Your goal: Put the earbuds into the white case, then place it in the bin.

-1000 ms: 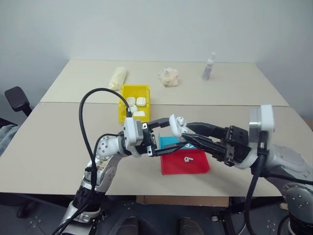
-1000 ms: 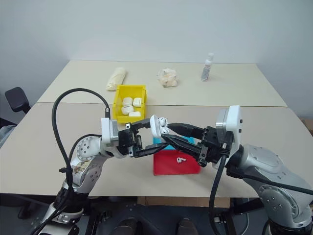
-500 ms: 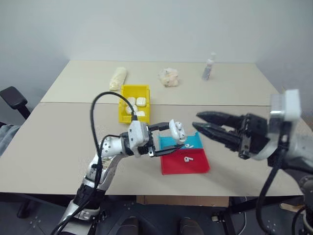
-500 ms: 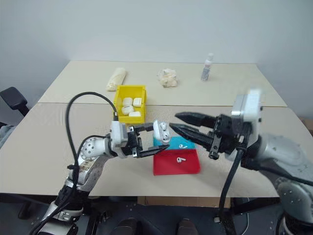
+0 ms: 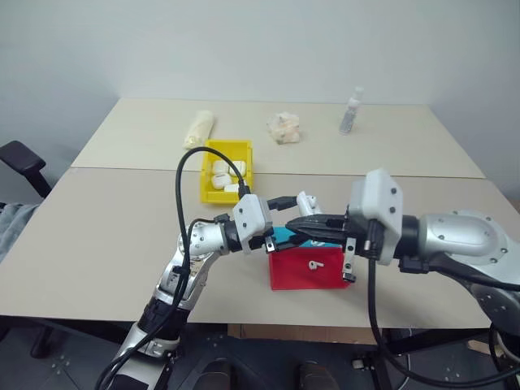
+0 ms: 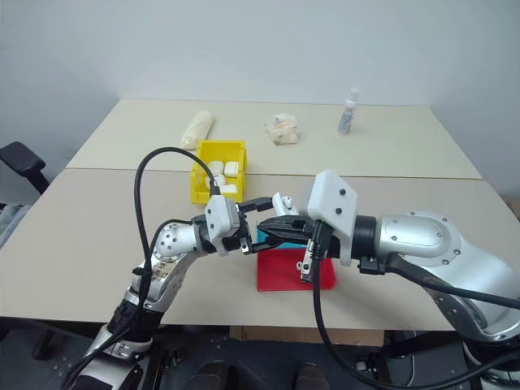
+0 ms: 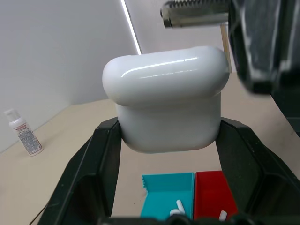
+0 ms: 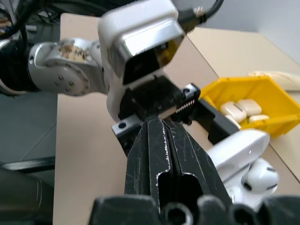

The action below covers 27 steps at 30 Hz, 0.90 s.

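Note:
My left gripper (image 5: 298, 210) is shut on the white case (image 5: 307, 202) and holds it up over the trays; in the left wrist view the case (image 7: 166, 110) sits squarely between both fingers. My right gripper (image 5: 292, 223) is shut, its joined fingers (image 8: 161, 140) reaching in just beside and below the case (image 8: 241, 147), with nothing held. One earbud (image 5: 315, 264) lies in the red tray (image 5: 286, 275), and another earbud (image 7: 179, 206) lies in the blue tray (image 7: 161, 180). Farther back on the table stands the yellow bin (image 5: 208, 171), with several white cases inside.
A lumpy paper wad (image 5: 283, 127), a small clear bottle (image 5: 349, 111) and a beige roll (image 5: 197, 127) lie along the far part of the table. The trays sit near the front edge under both grippers. A black cable (image 5: 180, 187) loops up over the left arm.
My right gripper swung out to the right, then came back in and shut, its tips now beside the case. The left gripper kept its hold on the case.

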### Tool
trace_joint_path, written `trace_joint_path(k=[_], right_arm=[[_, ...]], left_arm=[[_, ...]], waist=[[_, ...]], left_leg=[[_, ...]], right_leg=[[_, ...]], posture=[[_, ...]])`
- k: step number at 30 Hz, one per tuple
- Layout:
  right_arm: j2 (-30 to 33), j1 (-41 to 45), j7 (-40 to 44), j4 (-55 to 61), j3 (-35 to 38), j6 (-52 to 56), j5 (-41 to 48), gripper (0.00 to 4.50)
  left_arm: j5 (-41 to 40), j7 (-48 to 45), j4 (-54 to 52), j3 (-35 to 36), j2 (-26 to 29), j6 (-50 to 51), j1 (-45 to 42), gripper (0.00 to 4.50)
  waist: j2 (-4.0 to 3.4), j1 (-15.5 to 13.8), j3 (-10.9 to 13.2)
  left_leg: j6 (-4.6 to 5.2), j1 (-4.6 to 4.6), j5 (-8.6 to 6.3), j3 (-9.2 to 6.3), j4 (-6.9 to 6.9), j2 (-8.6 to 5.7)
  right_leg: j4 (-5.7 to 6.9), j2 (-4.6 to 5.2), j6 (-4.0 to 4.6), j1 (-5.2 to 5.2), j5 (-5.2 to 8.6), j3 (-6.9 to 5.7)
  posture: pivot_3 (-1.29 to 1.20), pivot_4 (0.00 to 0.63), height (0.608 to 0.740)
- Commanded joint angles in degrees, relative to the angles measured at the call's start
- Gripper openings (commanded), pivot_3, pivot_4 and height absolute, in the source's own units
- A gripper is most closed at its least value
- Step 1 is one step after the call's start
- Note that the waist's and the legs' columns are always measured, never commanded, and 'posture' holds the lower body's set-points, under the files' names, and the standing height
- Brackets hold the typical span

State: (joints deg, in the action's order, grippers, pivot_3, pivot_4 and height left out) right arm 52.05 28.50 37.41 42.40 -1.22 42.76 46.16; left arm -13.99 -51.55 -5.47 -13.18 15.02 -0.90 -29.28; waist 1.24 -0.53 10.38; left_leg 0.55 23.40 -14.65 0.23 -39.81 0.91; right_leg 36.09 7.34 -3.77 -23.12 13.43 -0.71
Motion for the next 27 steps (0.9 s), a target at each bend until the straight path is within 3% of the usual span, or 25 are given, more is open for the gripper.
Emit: trace_joint_path(k=[1, 19, 24, 27], right_arm=[[-0.43, 0.45, -0.34, 1.24, 1.33, -1.52, -2.43, 0.04], [-1.91, -3.16, -1.23, 3.84, 12.11, -1.13, 3.36, 0.04], [-1.93, -4.92, -1.85, 2.64, 14.58, -1.70, 2.55, 0.04], [-1.84, -6.40, -1.48, 2.46, 14.38, -2.17, 1.42, 0.04]], left_arm=[[-1.72, -0.51, -2.59, 0.80, 0.30, -0.96, 0.23, 2.76], [-1.09, 2.95, 0.12, 3.76, 0.03, -3.53, 0.13, 2.76], [7.15, 19.66, 10.21, 9.79, -3.16, -7.05, -9.26, 2.76], [10.97, 30.00, 14.18, 11.48, -3.77, 8.46, -16.28, 2.76]], waist=[[0.00, 0.02, 0.00], [0.00, -0.07, 0.00], [0.04, -0.53, 0.01], [0.07, -0.36, 0.00]], left_leg=[[0.00, 0.00, 0.00, 0.00, 0.00, 0.00], [0.00, -0.01, 0.00, -0.01, 0.00, 0.00], [0.00, 0.01, 0.00, -0.03, -0.05, -0.03], [0.01, 0.04, -0.01, -0.03, -0.04, -0.05]], right_leg=[[0.01, 0.00, 0.00, 0.00, 0.00, -0.01], [0.00, 0.00, 0.00, 0.02, 0.00, -0.01], [0.01, 0.00, -0.03, 0.06, -0.02, -0.07], [-0.08, 0.00, -0.09, 0.07, -0.07, -0.05]], posture=[[0.00, 0.150, 0.740], [0.00, 0.150, 0.740], [0.00, 0.150, 0.740], [0.00, 0.150, 0.740]])
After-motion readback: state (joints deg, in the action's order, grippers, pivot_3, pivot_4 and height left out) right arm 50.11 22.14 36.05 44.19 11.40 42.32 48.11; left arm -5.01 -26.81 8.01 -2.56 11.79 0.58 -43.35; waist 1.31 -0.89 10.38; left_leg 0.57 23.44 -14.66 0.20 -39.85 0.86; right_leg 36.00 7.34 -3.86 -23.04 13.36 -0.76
